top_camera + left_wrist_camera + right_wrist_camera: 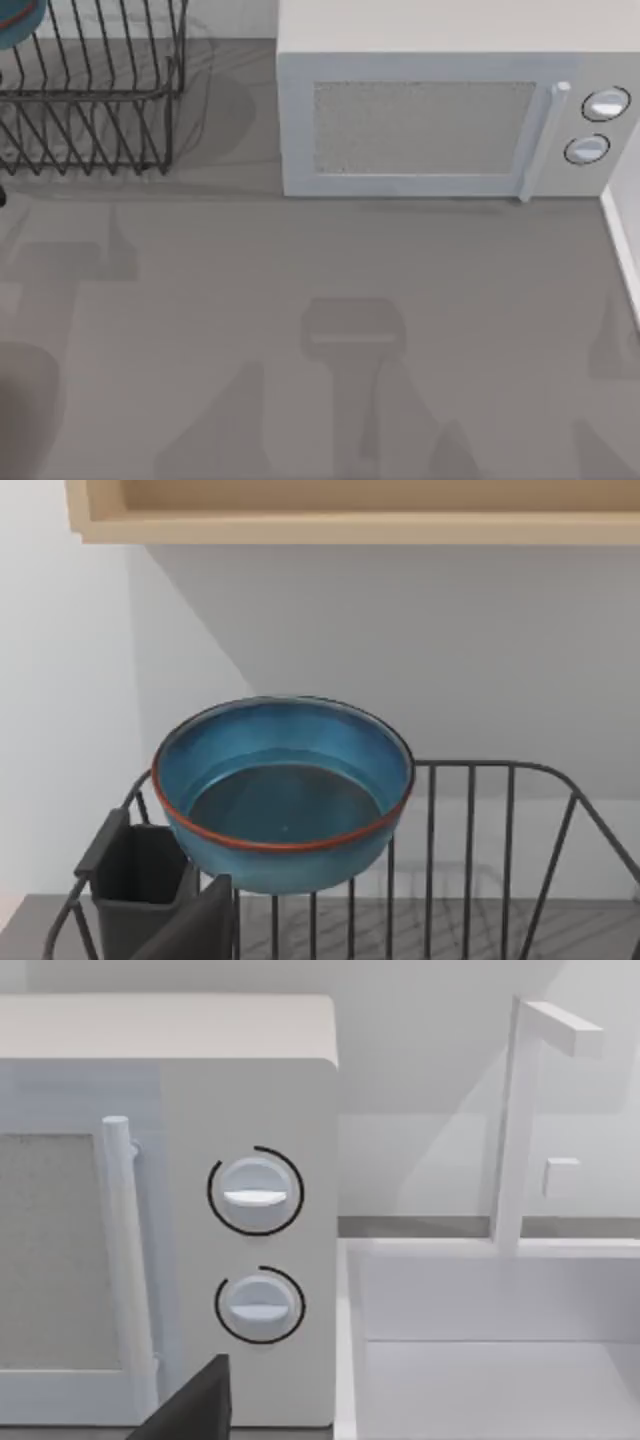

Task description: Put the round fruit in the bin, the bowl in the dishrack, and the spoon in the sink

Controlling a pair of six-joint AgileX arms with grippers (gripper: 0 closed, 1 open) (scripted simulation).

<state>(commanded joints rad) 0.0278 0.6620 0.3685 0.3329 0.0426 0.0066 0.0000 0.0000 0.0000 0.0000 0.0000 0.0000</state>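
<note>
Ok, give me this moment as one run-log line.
bowl: over dishrack, at its left end | microwave: door shut | sink: no spoon seen

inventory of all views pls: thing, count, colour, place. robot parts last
bowl: 1, blue-teal with reddish-brown rim, upright over the dishrack's wires in the left wrist view; its edge shows at the top view's far left corner
dishrack: 1, black wire, far left of the table
caddy: 1, dark grey, on the dishrack's side next to the bowl
microwave: 1, pale grey, far side, centre to right, door shut
knobs: 2, pale with dark rings, stacked on the microwave's front
sink: 1, white, right of the microwave
faucet: 1, white, behind the sink
shelf: 1, beige, on the wall above the dishrack
table: 1, grey
left finger: dark, below the bowl
right finger: dark, before the microwave
</note>
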